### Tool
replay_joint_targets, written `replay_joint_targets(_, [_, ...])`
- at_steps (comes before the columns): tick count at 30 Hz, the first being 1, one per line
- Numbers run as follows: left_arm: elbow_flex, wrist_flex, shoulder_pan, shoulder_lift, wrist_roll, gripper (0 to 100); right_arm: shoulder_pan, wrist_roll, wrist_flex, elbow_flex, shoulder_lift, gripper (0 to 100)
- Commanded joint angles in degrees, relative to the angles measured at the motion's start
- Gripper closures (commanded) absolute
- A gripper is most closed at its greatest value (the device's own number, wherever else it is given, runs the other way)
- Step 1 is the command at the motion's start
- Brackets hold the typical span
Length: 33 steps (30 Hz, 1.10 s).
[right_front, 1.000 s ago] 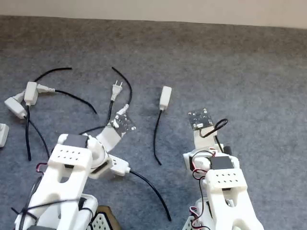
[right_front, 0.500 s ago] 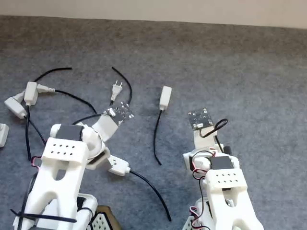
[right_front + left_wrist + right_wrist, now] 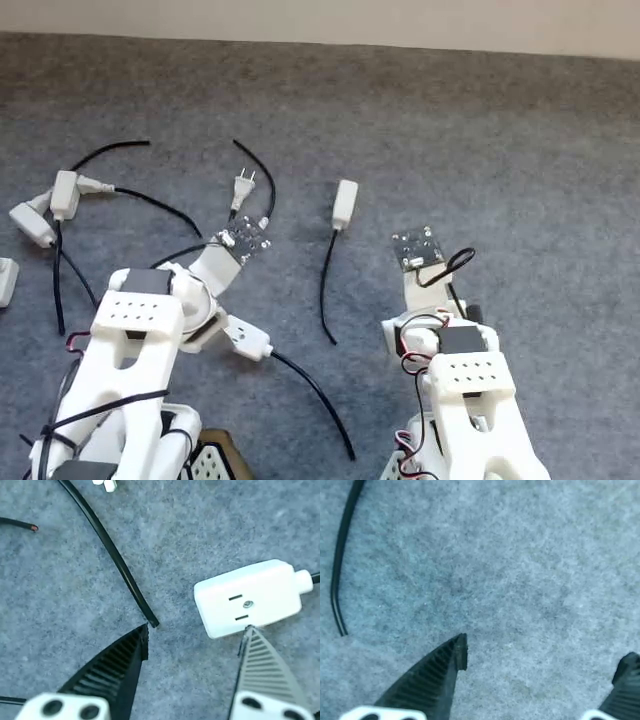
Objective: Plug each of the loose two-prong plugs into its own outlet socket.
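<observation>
**A:** Left gripper point(image 3: 196, 630), status?

**B:** You have its jaws spread wide. The white socket point(image 3: 247, 597) lies face up on the carpet point(image 3: 200, 525), with two slots and a centre screw showing. One fingertip point(image 3: 248, 632) sits at its edge; I cannot tell whether it touches. A black cord point(image 3: 119, 562) ends just off the other fingertip.

**A:** Plug?

**B:** A pair of prongs point(image 3: 104, 484) shows, cut off at the picture's edge. From above, the plug point(image 3: 240, 188) lies loose just beyond your left wrist board point(image 3: 243, 238). The board's markings are too small to read.

**A:** Right side?

**B:** Your right gripper point(image 3: 545, 652) is spread over carpet, with a second cord point(image 3: 340, 535) off to one side.
</observation>
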Motion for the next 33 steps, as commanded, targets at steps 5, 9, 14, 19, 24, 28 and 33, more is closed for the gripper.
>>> replay_joint_targets(5, [4.26, -1.49, -0.31, 3.74, -0.88, 73, 0.22, 0.35, -0.92, -0.13, -0.66, 57.4])
replay_joint_targets(9, [8.13, -1.49, -0.92, 3.74, -4.66, 77, 0.22, 0.35, -0.92, -0.13, -0.66, 57.4])
replay_joint_targets(14, [7.60, -1.14, -6.99, 3.38, -7.56, 77, 0.22, 0.35, -0.92, -0.13, -0.66, 57.4])
replay_joint_targets(19, [1.10, 6.51, -16.04, -3.65, -12.84, 77, 0.22, 0.35, -0.92, -0.13, -0.66, 57.4])
replay_joint_targets(24, [-7.43, 15.38, -19.47, -15.25, -13.98, 77, 0.22, 0.35, -0.92, -0.13, -0.66, 57.4])
replay_joint_targets(28, [-7.43, 16.97, -12.62, -19.91, -6.33, 77, 0.22, 0.35, -0.92, -0.13, -0.66, 57.4])
replay_joint_targets(33, [-4.26, 18.02, -5.14, -20.00, -4.13, 76, 0.22, 0.35, -0.92, -0.13, -0.66, 57.4])
